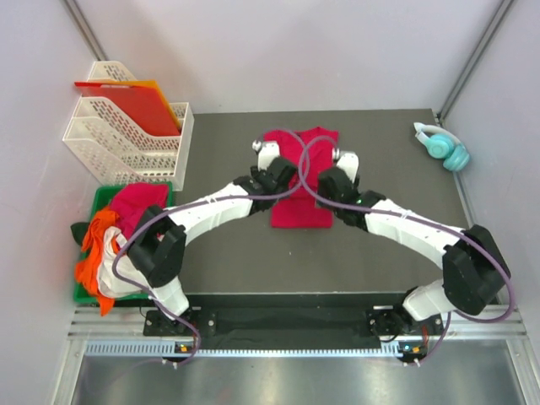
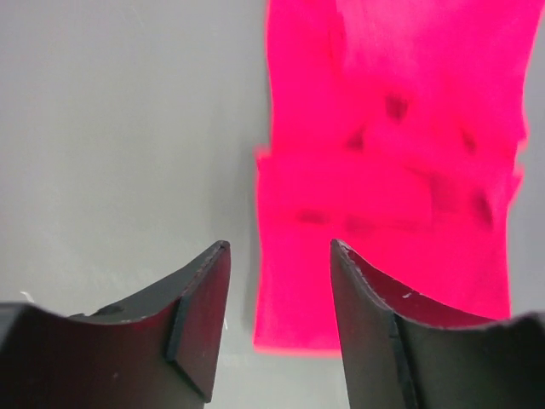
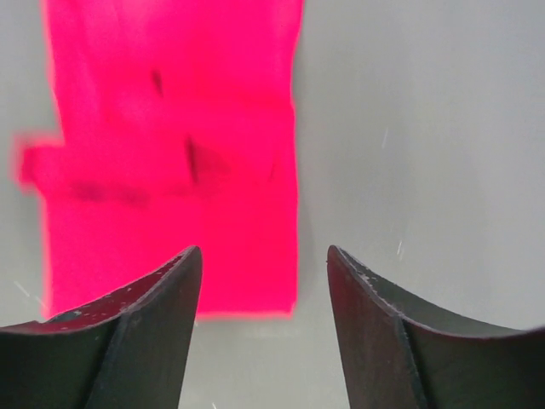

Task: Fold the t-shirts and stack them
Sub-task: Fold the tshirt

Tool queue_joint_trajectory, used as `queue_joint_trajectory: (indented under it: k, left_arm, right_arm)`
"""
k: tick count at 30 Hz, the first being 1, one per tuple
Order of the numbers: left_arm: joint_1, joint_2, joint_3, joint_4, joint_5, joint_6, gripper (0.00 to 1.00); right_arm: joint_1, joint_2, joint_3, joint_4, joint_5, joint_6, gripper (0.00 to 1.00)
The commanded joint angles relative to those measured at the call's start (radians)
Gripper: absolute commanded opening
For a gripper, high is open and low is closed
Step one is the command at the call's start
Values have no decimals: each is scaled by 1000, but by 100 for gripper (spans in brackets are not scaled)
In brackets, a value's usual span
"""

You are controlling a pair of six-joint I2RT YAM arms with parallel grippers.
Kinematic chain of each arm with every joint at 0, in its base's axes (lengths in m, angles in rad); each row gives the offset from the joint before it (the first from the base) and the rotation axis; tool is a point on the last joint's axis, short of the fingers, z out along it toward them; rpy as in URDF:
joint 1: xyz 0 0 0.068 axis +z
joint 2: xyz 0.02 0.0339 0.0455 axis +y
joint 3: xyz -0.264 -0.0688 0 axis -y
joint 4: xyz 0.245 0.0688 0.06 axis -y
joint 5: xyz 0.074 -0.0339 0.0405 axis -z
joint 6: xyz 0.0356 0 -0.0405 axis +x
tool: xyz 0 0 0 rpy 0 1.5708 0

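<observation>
The folded t-shirt is showing plain crimson against the dark grey table. Orange, white and pinkish-red t-shirts are lying over a green bin; the headphones are showing teal.

From here the two arms look like twins. The left arm and the right arm have smooth white shells on the long links and chunky black housings at the joints. A thin purple cable loops loosely outside each arm. The bases are low black blocks. The left claw has two matt black fingers, broad and curved, narrowing to blunt tips. The right claw is the same, flecked with pale scuffs.
</observation>
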Motion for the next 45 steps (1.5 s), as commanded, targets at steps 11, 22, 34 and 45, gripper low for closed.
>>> queue_joint_trajectory:
  k: [11,22,34,45]
  left_arm:
    - [-120,60,-163,56,32,-175,52]
    - [-120,149,-142,27,67,-206,31]
    - [-176,114,-232,17,98,-252,0]
    - [-304,-50,-347,-116,90,-385,0]
  right_arm:
    - [84,99,-147,76,-36,117,56]
    - [75,202,-171,81,-97,157,36]
    - [128,114,-268,13,-111,219,0]
    - [246,-68,-378,-148,-154,355,0]
